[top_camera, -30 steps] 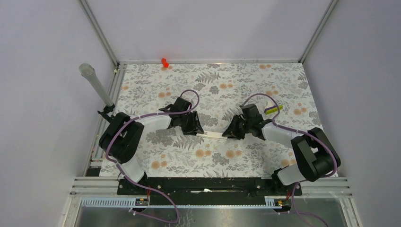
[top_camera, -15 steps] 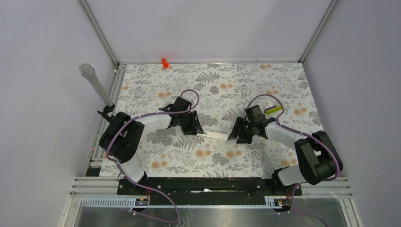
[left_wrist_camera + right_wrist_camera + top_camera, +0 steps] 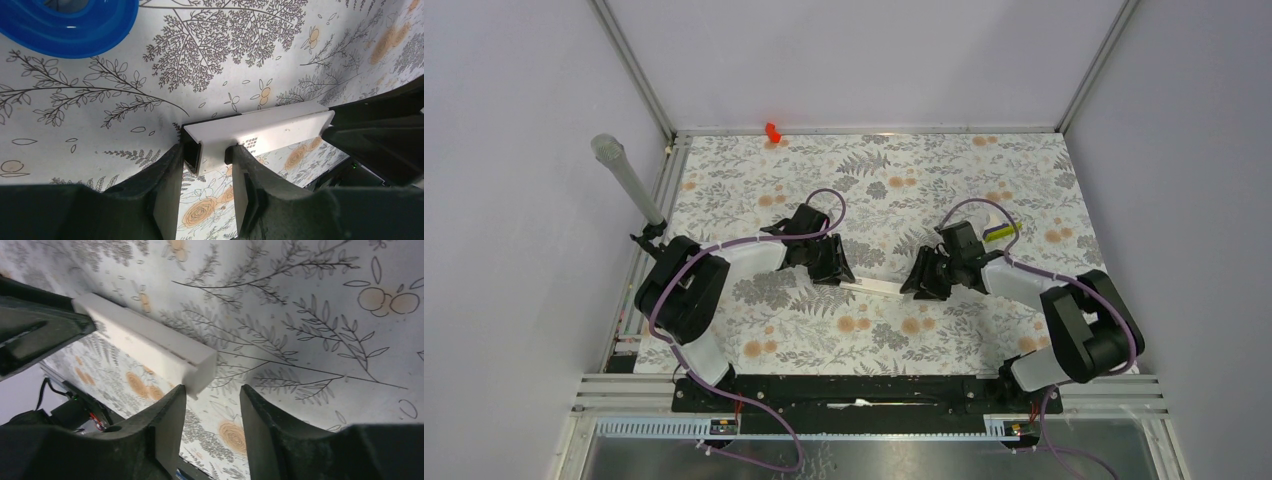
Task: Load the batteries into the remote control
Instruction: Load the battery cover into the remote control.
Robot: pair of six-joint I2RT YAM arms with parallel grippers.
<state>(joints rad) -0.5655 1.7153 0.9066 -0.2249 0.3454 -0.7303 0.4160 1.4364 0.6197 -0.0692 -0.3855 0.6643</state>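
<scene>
Pale walls [image 3: 874,60] enclose the floral tabletop [image 3: 874,180] beneath the remote control [image 3: 876,286].

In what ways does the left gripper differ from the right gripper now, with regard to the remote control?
The left gripper is shut on one end of the remote control; the right gripper is open and holds nothing. The end at the left gripper shows a dark recess; the end near the right gripper is plain white. Shared: both are black, two-fingered, and face each other along the remote control.
</scene>
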